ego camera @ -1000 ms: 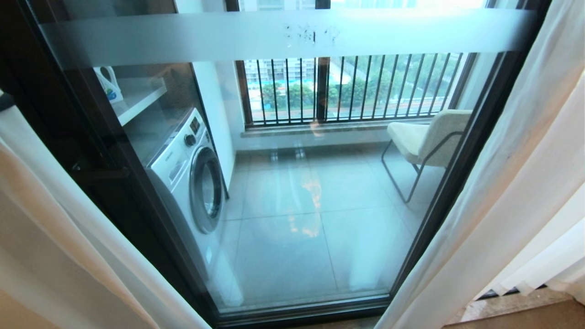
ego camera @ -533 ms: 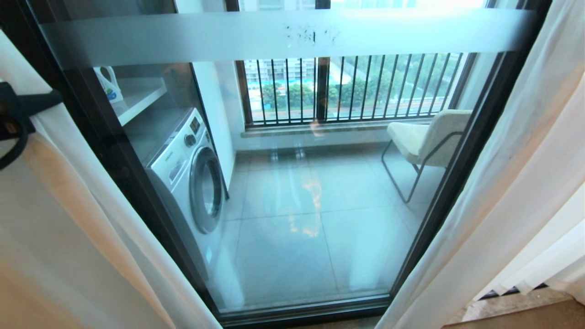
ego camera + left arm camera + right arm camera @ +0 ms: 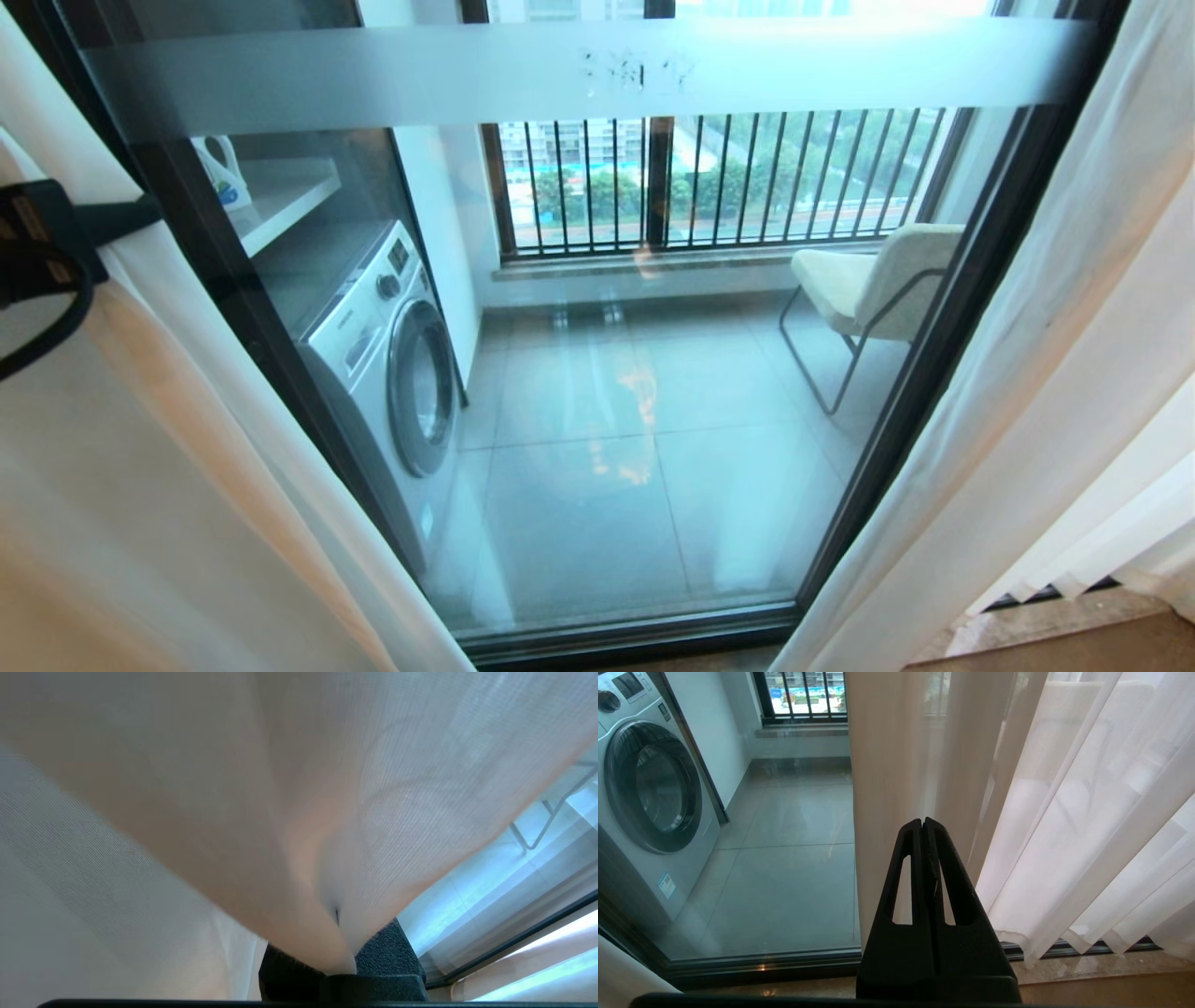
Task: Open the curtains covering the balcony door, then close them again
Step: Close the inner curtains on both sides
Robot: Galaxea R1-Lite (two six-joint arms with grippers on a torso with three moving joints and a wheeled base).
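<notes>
The left gripper (image 3: 140,217) pinches the left curtain (image 3: 187,485) tight so it can pull it across the balcony door (image 3: 607,392). The right gripper (image 3: 923,823) is shut on nothing.

A white front-loading washing machine with a round grey-rimmed porthole (image 3: 387,364) stands on the pale grey glossy floor tiles (image 3: 597,485). A white plastic detergent jug (image 3: 222,173) sits on a shelf above it. Well apart, a cream upholstered chair on thin metal legs (image 3: 873,285) stands near the black-barred railing window (image 3: 719,177).
</notes>
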